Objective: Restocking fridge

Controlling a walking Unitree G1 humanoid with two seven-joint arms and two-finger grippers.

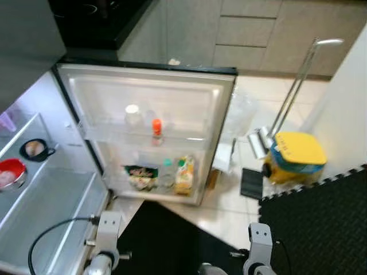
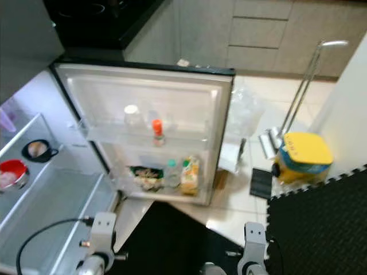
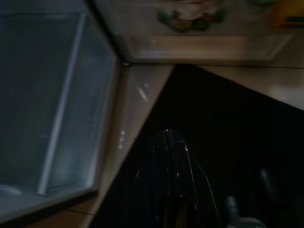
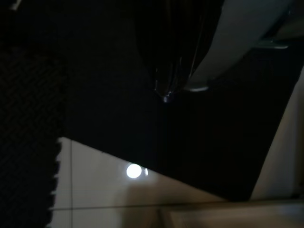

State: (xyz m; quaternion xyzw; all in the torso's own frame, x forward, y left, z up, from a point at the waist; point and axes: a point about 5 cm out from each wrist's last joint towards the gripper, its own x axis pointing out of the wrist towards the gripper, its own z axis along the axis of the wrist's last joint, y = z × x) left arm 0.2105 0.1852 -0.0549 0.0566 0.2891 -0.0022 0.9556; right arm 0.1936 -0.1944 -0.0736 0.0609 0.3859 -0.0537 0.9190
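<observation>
The fridge door [image 1: 149, 91] stands wide open ahead of me. Its upper rack holds a white-capped jar [image 1: 132, 114] and an orange-capped bottle [image 1: 156, 129]. On the lower rack sit a green packet [image 1: 141, 175], a small clear bottle [image 1: 166, 173] and a yellow carton [image 1: 184, 175]. To the left, inside the fridge, a red bowl [image 1: 10, 172] and a black cup [image 1: 35, 150] rest on a glass shelf above a clear drawer [image 1: 51, 200]. My left gripper [image 3: 168, 135] hangs shut and holds nothing, over a black mat by the drawer's corner. My right gripper [image 4: 166, 97] hangs shut over the same mat.
A yellow and blue bucket [image 1: 295, 154] beside a long metal handle stands on the tiled floor right of the door. A black foam mat [image 1: 321, 223] covers the floor at the right. A dark mat [image 1: 166, 240] lies below me. Kitchen cabinets [image 1: 246, 31] line the back.
</observation>
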